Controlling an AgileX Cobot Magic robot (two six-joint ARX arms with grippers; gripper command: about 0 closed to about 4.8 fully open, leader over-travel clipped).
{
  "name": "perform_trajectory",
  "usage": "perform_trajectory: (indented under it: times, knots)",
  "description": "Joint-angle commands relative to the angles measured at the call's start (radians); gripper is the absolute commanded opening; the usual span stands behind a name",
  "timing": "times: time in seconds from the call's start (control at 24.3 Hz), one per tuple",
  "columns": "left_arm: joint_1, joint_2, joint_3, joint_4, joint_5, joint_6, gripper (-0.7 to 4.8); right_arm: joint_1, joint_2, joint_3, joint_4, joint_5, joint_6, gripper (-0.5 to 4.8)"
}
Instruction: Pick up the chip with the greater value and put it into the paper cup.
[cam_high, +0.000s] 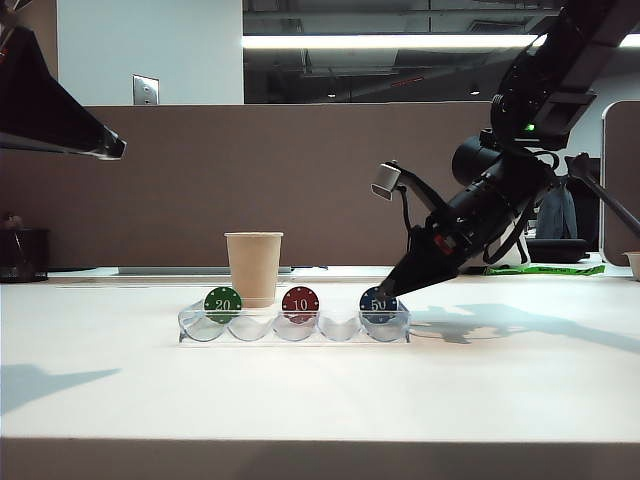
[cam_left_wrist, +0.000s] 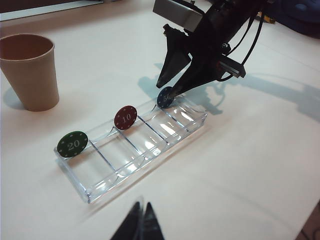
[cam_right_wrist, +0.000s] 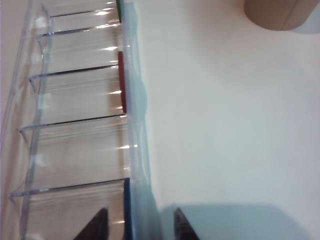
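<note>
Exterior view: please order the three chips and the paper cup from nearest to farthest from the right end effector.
Measured from the right end effector:
1. Blue 50 chip, at the tray's right end, directly under the end effector.
2. Red 10 chip, middle of the tray.
3. Paper cup, behind the tray, left of centre.
4. Green 20 chip, the tray's left end.

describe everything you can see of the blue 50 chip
The chip is a small round dark-blue disc with a white "50" and white dots round its edge. It stands on edge in the end compartment of the clear plastic tray, the one farthest from the green 20 chip, two compartments from the red 10 chip. The right gripper straddles it, jaws either side, not visibly clamped. It is still in the tray, not in the paper cup.
</note>
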Motion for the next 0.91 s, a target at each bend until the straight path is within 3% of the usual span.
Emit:
perform_trajectory:
  times: [0.04,0.29,0.91]
  knots:
    - [0.002,-0.001,0.005,-0.001,0.004,0.000,-0.06,0.003,-0.003,0.002,-0.011,-0.008,0.001,1.66]
    - [0.002,-0.001,0.005,-0.002,0.004,0.000,-0.06,0.003,-0.003,0.002,-0.013,-0.008,0.001,1.43]
    - [0.002,-0.001,0.005,-0.002,0.004,0.000,-0.06,0.003,-0.003,0.002,-0.013,-0.043,0.001,1.43]
